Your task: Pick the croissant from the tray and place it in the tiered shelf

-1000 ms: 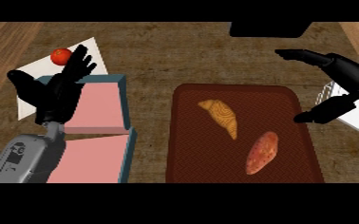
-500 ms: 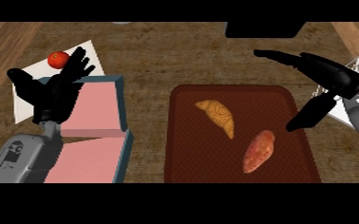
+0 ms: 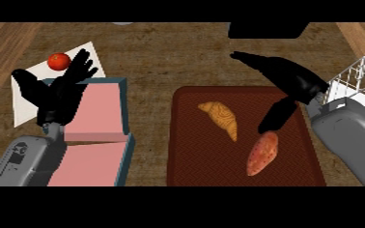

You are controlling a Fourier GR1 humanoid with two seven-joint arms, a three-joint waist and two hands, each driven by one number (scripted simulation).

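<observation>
A golden croissant [image 3: 219,117] lies untouched at the upper left of a dark red tray [image 3: 187,171], with an orange sweet potato [image 3: 261,154] near it to the lower right. The right hand [image 3: 288,84], fingers spread apart and holding nothing, is poised above the tray's right side, so the reach appears to be the step in hand; a lowering leftward onto the croissant is called for next. The left hand [image 3: 63,92] is held open, resting above the pink tiered shelf [image 3: 100,135] on the worktop [image 3: 164,53].

A golden-brown croissant [image 3: 221,117] lies slantwise on the dark red tray [image 3: 187,140], beside the pink-floored tiered shelf [image 3: 100,135].
</observation>
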